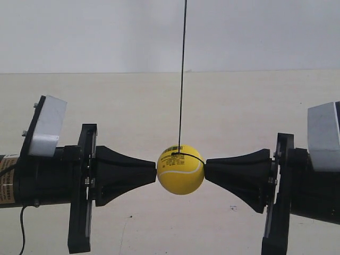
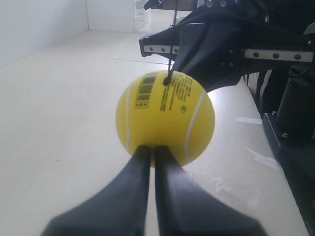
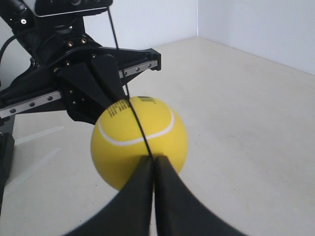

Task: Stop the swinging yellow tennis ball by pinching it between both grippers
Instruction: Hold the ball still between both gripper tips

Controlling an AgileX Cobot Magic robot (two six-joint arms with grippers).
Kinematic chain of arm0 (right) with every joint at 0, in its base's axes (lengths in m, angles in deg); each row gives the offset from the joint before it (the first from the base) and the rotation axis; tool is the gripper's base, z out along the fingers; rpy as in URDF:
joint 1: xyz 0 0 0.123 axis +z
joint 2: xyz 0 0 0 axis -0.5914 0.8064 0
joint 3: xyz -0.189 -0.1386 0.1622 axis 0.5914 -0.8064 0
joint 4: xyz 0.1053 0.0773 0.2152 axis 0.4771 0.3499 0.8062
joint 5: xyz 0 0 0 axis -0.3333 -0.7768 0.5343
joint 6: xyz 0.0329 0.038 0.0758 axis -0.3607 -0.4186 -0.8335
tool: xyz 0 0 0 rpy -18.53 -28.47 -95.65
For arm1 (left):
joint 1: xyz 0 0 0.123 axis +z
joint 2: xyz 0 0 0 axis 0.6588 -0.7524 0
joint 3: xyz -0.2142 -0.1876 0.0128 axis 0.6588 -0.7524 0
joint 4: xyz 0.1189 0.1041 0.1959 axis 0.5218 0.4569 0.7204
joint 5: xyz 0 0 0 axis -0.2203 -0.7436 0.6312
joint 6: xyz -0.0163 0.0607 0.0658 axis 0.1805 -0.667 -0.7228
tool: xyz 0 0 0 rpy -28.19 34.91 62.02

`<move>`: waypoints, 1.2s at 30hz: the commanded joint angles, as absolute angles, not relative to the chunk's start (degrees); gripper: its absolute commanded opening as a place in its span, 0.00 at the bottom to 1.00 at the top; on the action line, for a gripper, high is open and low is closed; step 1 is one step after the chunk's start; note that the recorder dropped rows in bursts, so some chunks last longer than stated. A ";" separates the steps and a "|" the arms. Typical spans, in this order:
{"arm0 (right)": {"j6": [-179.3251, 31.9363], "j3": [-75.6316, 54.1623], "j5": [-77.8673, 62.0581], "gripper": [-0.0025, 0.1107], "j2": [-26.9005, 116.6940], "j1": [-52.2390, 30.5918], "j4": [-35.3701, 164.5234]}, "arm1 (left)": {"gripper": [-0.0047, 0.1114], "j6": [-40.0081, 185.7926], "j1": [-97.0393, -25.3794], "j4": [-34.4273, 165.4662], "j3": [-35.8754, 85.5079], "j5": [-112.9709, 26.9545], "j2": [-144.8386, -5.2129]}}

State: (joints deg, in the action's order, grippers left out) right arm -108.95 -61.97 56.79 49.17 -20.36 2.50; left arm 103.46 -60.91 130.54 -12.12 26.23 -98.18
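The yellow tennis ball (image 1: 180, 171) hangs on a thin black string (image 1: 182, 74) well above the table. It is squeezed from both sides. The tip of the gripper at the exterior view's left (image 1: 154, 172) touches one side and the tip of the gripper at the exterior view's right (image 1: 207, 169) touches the other. In the left wrist view my left gripper (image 2: 153, 147) is shut, its tapered tips pressed against the ball (image 2: 165, 115). In the right wrist view my right gripper (image 3: 153, 157) is likewise shut against the ball (image 3: 138, 142).
A pale beige table (image 1: 239, 106) runs back to a white wall (image 1: 255, 32). The opposite arm's black body (image 2: 211, 49) fills the space behind the ball in the left wrist view. The right wrist view shows the same with the other arm (image 3: 83, 83).
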 commanded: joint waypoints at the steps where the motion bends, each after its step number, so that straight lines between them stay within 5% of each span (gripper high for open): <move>1: -108.35 -61.57 57.15 0.02 49.25 -20.30 2.25 | 0.08 104.30 -61.20 130.69 -12.06 26.95 -98.22; 36: -108.18 -61.57 56.75 0.02 49.25 -20.30 2.25 | 0.08 104.80 -61.20 130.40 -11.81 26.95 -98.22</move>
